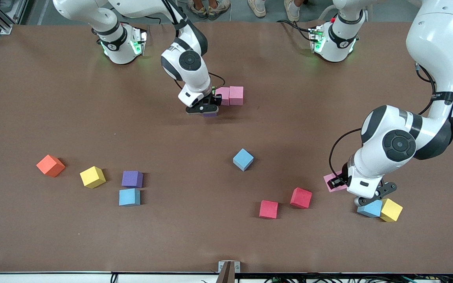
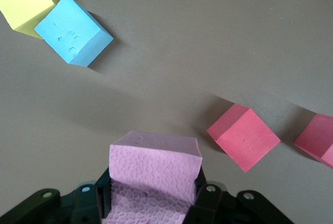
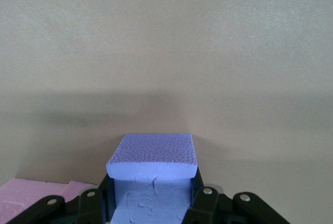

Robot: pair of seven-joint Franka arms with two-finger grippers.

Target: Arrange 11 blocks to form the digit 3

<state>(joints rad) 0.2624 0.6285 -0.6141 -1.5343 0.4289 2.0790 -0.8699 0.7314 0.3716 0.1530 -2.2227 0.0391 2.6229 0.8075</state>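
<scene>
The right arm bends down from its base edge of the desk, its right gripper [image 3: 151, 203] clamped on a purple block [image 3: 152, 161] just beside two touching pink blocks [image 1: 230, 95], apparently resting on the desk. The left arm folds low near the front edge; its left gripper [image 2: 151, 203] grips a pink block [image 2: 154, 169] beside the light blue block [image 1: 369, 208] and yellow block [image 1: 391, 210].
</scene>
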